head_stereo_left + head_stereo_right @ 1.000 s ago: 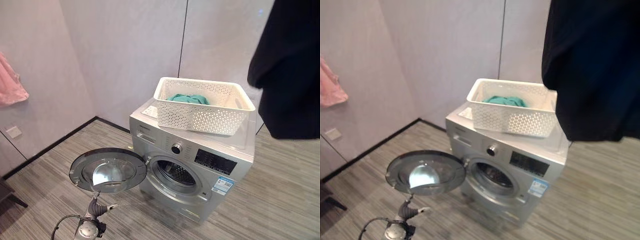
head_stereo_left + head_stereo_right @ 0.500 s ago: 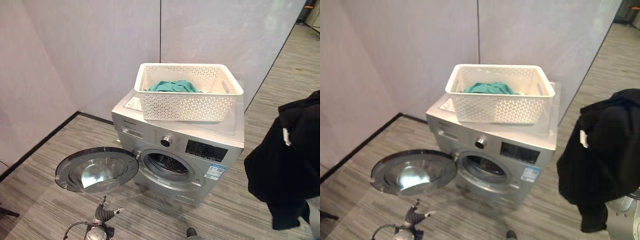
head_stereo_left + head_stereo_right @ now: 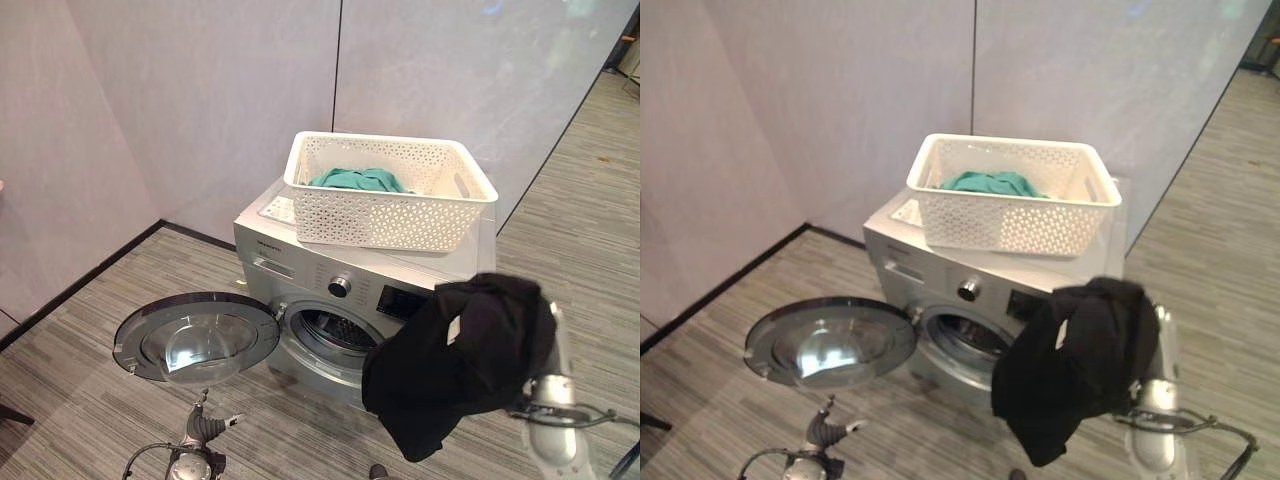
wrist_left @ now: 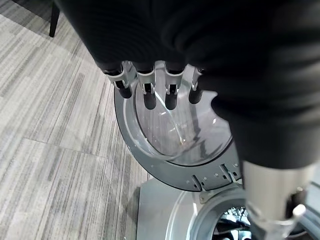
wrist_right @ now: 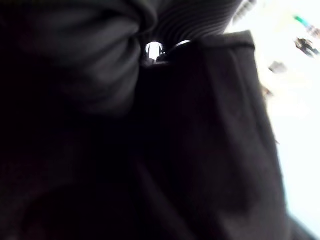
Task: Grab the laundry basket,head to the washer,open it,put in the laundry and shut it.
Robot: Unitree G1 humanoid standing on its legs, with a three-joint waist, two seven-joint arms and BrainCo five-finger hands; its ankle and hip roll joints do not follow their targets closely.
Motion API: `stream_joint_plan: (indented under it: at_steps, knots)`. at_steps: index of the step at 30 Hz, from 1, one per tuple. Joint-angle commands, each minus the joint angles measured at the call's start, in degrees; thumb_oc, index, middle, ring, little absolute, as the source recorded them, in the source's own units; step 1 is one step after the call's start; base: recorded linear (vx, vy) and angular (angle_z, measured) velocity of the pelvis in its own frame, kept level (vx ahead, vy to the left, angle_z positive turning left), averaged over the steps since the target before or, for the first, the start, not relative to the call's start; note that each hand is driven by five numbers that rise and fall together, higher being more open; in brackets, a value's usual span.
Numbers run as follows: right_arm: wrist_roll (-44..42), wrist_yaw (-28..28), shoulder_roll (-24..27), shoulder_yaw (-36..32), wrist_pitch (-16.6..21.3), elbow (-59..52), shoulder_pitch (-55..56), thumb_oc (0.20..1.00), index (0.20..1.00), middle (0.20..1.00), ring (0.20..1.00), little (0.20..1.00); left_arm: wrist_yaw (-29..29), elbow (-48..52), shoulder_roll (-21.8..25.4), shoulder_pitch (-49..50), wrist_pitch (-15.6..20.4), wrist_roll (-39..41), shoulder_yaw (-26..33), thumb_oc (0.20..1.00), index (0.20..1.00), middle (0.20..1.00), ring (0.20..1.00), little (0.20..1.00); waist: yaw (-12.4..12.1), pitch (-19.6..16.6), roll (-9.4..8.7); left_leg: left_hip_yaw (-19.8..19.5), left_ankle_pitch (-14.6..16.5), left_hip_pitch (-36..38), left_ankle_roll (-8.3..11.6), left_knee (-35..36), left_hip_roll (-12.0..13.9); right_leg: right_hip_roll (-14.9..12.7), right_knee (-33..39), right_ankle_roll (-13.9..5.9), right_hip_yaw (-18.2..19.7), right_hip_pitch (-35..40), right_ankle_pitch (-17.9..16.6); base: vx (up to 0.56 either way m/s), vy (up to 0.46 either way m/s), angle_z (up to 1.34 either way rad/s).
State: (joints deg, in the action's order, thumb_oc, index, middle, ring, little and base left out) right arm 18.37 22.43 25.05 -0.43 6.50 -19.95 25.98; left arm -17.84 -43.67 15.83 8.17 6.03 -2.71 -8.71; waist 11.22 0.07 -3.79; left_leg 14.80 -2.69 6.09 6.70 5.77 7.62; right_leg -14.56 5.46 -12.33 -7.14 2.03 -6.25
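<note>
The silver washer (image 3: 283, 262) stands against the wall, its round door (image 3: 195, 338) swung open to the left and the drum opening (image 3: 335, 335) exposed. On its top sits the white lattice basket (image 3: 385, 215) with a teal cloth (image 3: 358, 180) inside. A black garment (image 3: 455, 365) hangs over the end of my right arm (image 3: 552, 405), covering the hand, just in front of the washer's right front and control panel. My left hand (image 3: 205, 428) hangs low in front of the open door, its fingers (image 4: 150, 92) straight and holding nothing.
Grey walls meet in a corner behind the washer. Wood-look floor (image 3: 590, 220) stretches to the right and in front. A dark furniture leg (image 4: 52, 20) stands on the floor to the left.
The camera has shifted. The black garment has come down from high on the right and moved left, now hanging in front of the washer's right front. Basket and door are unchanged.
</note>
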Motion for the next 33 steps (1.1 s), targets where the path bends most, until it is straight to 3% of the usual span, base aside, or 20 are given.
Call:
stream_joint_plan:
  at_steps: [1, 8, 14, 24, 33]
  knots:
    - [-4.0, -1.5, -0.4, -0.6, 4.5, -3.8, -3.9, 0.2, 0.2, 0.2, 0.2, 0.2, -2.2, 2.8, 4.2, -3.2, 3.1, 0.4, 0.8, 1.0, 1.0, 1.0, 1.0, 1.0, -1.5, 2.4, -0.45, -2.0, 8.0, 3.7, -2.51, -0.9, 1.1, -3.9, -2.8, -1.25, -2.8, -1.5, 0.8, 0.0, 0.0, 0.0]
    - [-7.7, -5.8, 1.1, 6.5, 5.4, 1.3, -5.4, 0.2, 0.2, 0.2, 0.2, 0.2, -0.3, 15.5, 6.9, -0.9, 4.5, 2.3, 0.3, 1.0, 1.0, 1.0, 1.0, 1.0, -3.1, 3.2, -0.16, -3.0, 7.7, 3.2, -2.33, -1.1, 1.1, -4.3, -2.6, -1.16, -4.0, -0.6, 0.9, -0.01, -0.002, 0.07]
    - [-9.3, -8.0, 1.8, 10.4, 4.5, 3.6, -9.7, 0.2, 0.2, 0.2, 0.2, 0.2, 3.7, 25.0, 8.5, -1.6, 3.4, 4.4, -2.3, 1.0, 1.0, 1.0, 1.0, 1.0, -4.0, 3.4, 0.16, -3.7, 7.6, 2.7, -2.26, -1.1, 1.2, -4.5, -2.6, -1.01, -4.8, -0.1, 1.2, 0.0, -0.004, 0.05]
    - [-9.8, -7.5, 0.7, 17.5, 2.9, 7.8, -19.7, 0.2, 0.2, 0.2, 0.2, 0.2, 7.7, 29.6, 7.6, -5.6, 1.6, 8.1, -9.0, 1.0, 1.0, 1.0, 1.0, 1.0, -5.3, 3.6, 0.63, -4.4, 7.5, 2.5, -2.3, -1.1, 1.2, -4.6, -2.2, -0.84, -5.5, 0.5, 1.2, 0.0, -0.002, 0.05]
    - [-11.1, -6.8, -1.1, 22.7, 2.5, 9.3, -27.0, 0.2, 0.2, 0.2, 0.2, 0.2, 12.1, 34.1, 7.7, -7.1, 2.4, 24.9, -13.7, 1.0, 1.0, 1.0, 1.0, 1.0, -6.4, 5.1, 1.19, -5.2, 7.3, 1.7, -2.29, -1.4, 1.1, -4.9, -2.4, -0.66, -6.0, 0.4, 1.4, 0.01, -0.002, 0.05]
